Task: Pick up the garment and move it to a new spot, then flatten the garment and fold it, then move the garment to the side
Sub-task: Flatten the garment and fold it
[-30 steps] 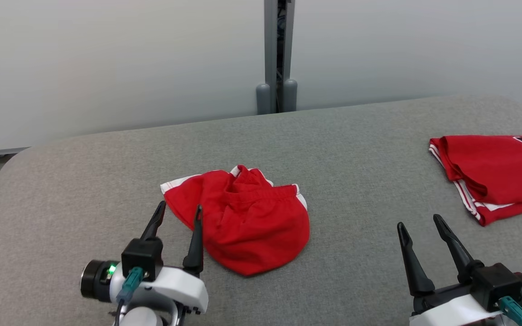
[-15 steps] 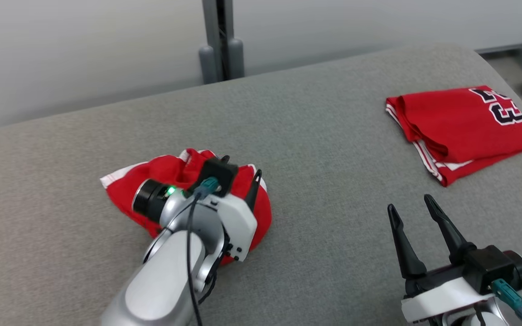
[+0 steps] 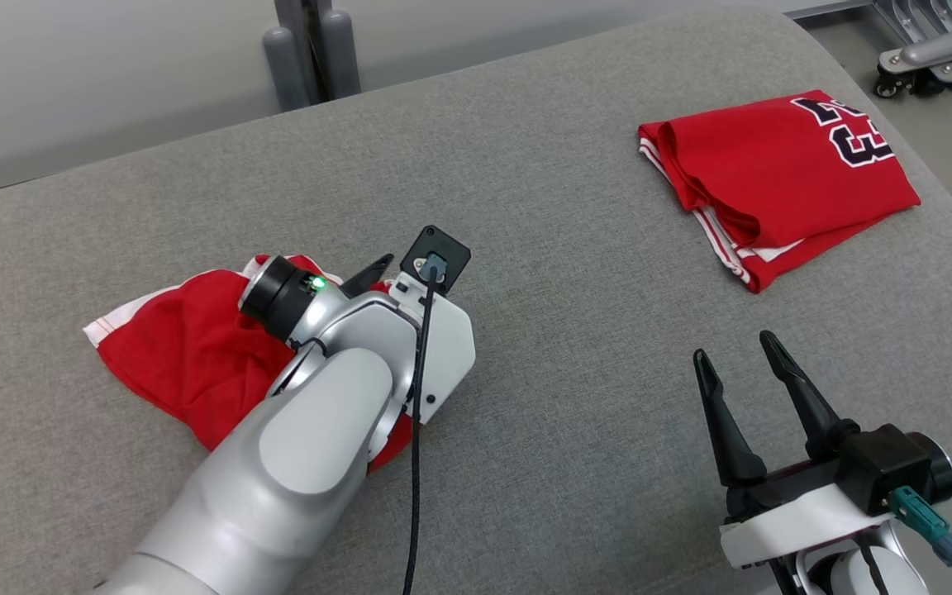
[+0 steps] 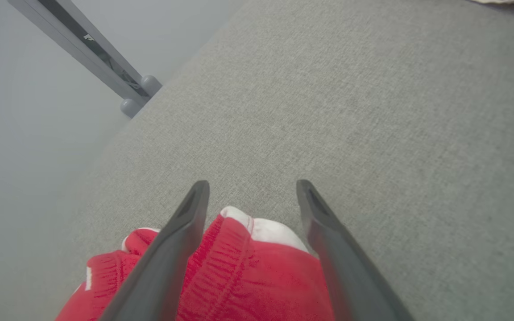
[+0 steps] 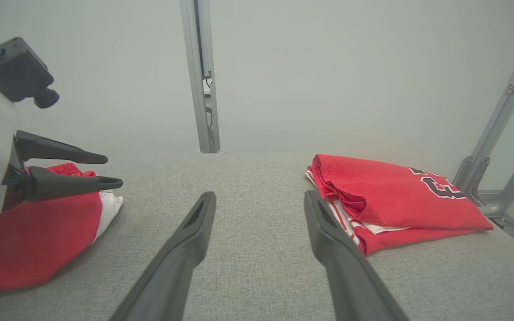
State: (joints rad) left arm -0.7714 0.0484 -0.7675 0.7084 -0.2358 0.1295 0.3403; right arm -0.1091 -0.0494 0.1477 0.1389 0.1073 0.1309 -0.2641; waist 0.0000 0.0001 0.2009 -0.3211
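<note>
Grippers, nearest first: right gripper [image 3: 732,347], jaws spread and empty, above bare grey cushion [image 3: 575,347]. Left gripper [image 4: 252,185], jaws spread, holding nothing, straddling the elastic waistband of the crumpled red shorts [image 3: 178,355] on the cushion's left part. Folded red jersey [image 3: 773,173]: far right, well apart.

Risk: the tips overhang the far hem, so closing could pinch one layer or the cushion.

Change: a second ago the left gripper sat short of the shorts. The head view has swung too.
</note>
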